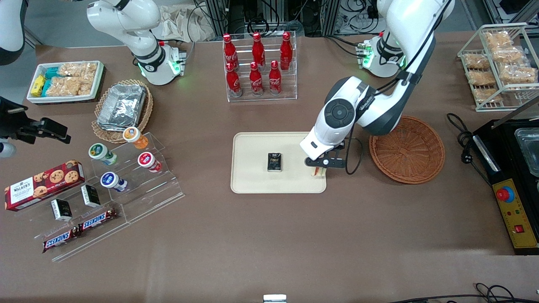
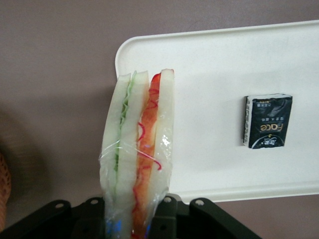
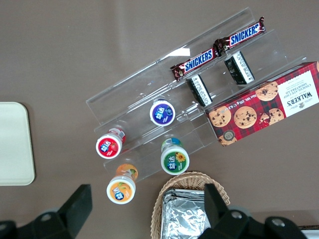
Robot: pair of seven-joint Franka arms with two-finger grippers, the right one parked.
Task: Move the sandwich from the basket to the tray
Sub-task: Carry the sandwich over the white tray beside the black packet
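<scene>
Over tray [image 1: 252, 176] edge, gripper [image 1: 316, 168] fingers [image 2: 167, 219] pinching wrapped sandwich [image 2: 139, 154], basket [image 1: 407, 149] nearby

The tray [image 1: 252, 181] lies on the table [image 1: 269, 244], with the basket [image 1: 406, 150] just beside it toward the working arm's end. A packet [image 1: 275, 162] lies on the tray near its middle. The gripper [image 1: 318, 170] hangs over the tray's basket-side edge, clamping the sandwich [image 2: 137, 149] upright above the tray corner [image 2: 124, 50]. The bottle rack [image 1: 259, 67] stands farther from the front camera than the tray
</scene>
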